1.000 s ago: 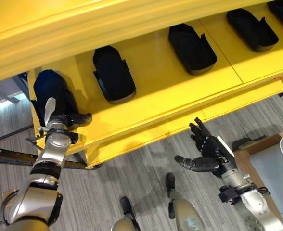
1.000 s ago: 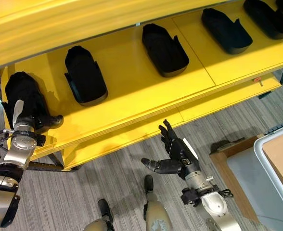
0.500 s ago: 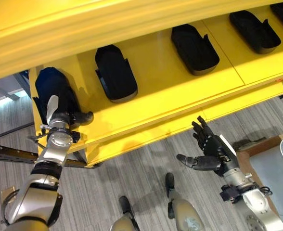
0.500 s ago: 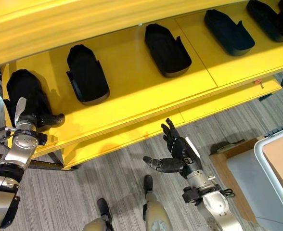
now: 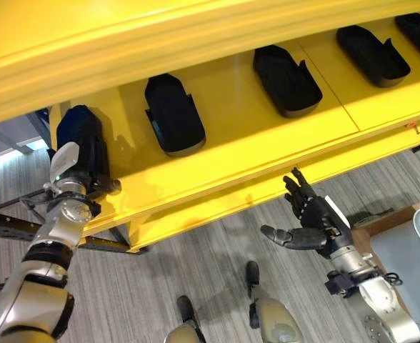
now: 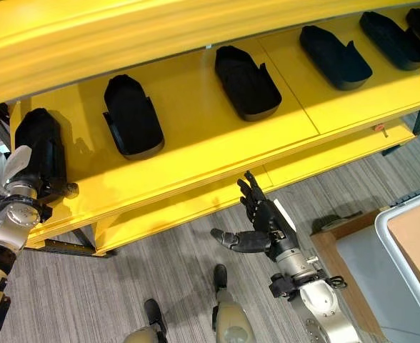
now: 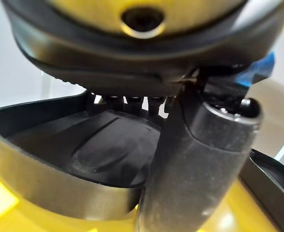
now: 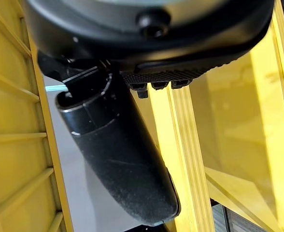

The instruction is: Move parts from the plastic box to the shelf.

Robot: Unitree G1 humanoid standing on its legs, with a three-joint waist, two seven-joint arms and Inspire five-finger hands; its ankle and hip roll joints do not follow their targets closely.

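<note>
Left wrist view: left hand [image 7: 200,159] is open at a black part [image 7: 60,159] on the yellow shelf [image 5: 238,143] at 9 o'clock. Right hand [image 5: 311,225] hangs wide, holding nothing, at 4 o'clock below the shelf edge.

black parts [image 5: 173,114] | open side up | rowed along yellow shelf [image 5: 238,136]

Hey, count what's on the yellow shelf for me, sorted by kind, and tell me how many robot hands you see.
Black parts on the shelf: 6, namely the leftmost part, by the left robot hand, then and.
Robot hands: 2, the left one and the right robot hand, open, below the shelf edge.
Total: 8.
</note>
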